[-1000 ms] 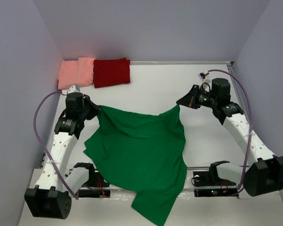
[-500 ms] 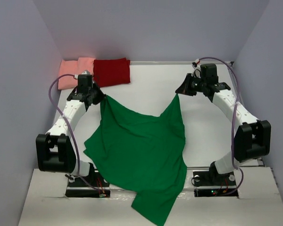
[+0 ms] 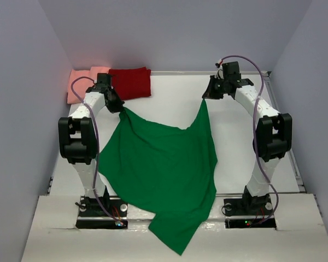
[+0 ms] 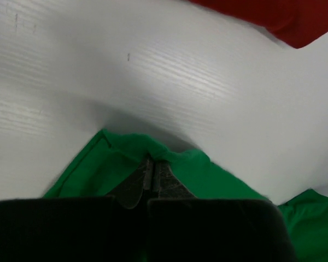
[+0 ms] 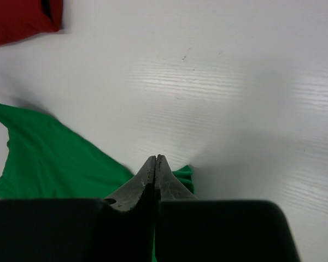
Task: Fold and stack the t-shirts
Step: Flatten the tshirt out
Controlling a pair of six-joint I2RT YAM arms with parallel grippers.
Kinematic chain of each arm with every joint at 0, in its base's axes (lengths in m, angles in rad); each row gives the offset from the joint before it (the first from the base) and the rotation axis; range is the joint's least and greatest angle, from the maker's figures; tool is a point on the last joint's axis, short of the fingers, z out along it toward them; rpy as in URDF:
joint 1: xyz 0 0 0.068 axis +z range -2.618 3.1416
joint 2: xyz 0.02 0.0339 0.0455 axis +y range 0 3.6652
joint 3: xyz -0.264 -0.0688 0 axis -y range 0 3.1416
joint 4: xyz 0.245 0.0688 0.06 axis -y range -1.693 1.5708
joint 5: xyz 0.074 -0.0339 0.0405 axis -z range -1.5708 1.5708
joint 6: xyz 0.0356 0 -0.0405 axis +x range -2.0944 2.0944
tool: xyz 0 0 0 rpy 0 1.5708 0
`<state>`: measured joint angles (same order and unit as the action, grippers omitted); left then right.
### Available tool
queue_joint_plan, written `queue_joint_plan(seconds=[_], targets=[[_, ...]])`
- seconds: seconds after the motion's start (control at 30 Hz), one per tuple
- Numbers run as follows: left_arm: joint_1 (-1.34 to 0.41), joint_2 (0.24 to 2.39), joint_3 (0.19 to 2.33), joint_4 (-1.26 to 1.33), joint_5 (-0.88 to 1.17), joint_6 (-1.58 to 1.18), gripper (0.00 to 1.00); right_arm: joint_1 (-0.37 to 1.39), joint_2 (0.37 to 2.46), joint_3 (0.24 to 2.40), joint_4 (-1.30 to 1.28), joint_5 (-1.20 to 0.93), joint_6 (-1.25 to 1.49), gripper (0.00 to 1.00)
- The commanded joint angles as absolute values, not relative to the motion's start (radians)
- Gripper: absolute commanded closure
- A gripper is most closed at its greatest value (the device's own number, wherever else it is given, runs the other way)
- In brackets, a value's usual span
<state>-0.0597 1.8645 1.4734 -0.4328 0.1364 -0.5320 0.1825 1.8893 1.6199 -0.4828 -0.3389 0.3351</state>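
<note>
Top external: green t-shirt (image 3: 164, 169) draped across table (image 3: 246, 136), near end spilling over front edge. Folded dark red shirt (image 3: 130, 83) and salmon-pink shirt (image 3: 82, 84) lie side by side, far left.

Left gripper (image 3: 119, 106) and right gripper (image 3: 206, 97) each pinched tight on a far corner of green t-shirt.

Expect light, limp cloth; take it at corners and keep it taut.

Wrist views show you fabric nipped in closed jaws. Only overhead shows whole drape.
</note>
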Motion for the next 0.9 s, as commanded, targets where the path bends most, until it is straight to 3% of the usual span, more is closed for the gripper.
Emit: queue_joint_plan(seconds=[0.0, 0.37, 0.87], targets=[[-0.028, 1.874, 1.542, -0.538, 0.181, -0.511, 1.0, 0.175, 1.946, 1.739, -0.511, -0.304, 0.307, 1.0], [0.075, 1.888, 1.58, -0.647, 0.196, -0.471, 1.0, 0.175, 2.189, 2.022, -0.687, -0.132, 0.27, 1.0], [0.21, 1.908, 1.537, -0.707, 0.247, -0.393, 1.0, 0.156, 2.396, 2.298, -0.73, -0.133, 0.272, 1.0]])
